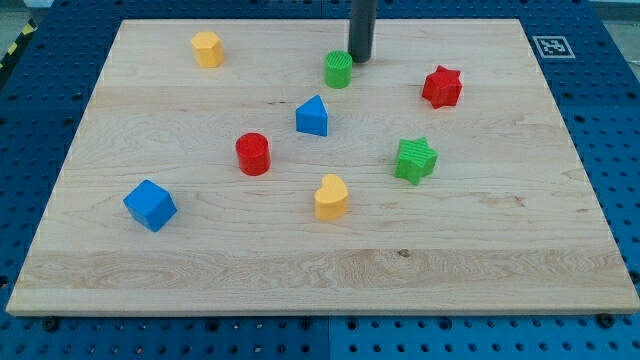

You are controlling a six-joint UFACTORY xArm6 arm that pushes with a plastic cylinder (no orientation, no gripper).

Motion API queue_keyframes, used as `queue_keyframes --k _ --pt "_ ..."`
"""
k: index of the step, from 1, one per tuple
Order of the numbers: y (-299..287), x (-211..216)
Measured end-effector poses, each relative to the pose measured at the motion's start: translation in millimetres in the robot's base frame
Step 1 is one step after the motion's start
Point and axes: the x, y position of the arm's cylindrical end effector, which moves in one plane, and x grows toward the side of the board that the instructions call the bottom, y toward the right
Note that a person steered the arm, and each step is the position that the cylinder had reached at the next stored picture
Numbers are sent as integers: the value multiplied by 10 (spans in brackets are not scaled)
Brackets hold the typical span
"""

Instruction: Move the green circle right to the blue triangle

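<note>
We are looking down on a pale wooden tabletop (500, 270), its grain running in long streaks from the view's left to the view's right, set on a blue perforated base (620, 150). The blocks look like matte plastic, several with fine ridges on their sides. Our rod is a smooth dark cylinder coming down from the view's top, and my tip (360, 60) sits on the wood just to the upper right of the green circle (338, 70), very close, though we cannot tell whether they touch. There is no gripper on this arm, so nothing to call apart or together.

The green circle is a short ribbed cylinder standing upright near the top middle of the board. Below it and slightly to the view's left lies the blue triangle (312, 117), a wedge with a pointed top, apart from the circle with bare wood between them.

Around them: a yellow pentagon-like block (206, 48) at upper left, a red star (441, 87) at right, a red cylinder (253, 154), a green star (415, 160), a yellow heart (331, 197) and a blue cube (150, 205) at lower left. A printed marker (549, 45) sits in the top right corner.
</note>
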Motion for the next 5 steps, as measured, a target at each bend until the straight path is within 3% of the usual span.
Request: queue_keyframes --k 5 --pt "-540 295"
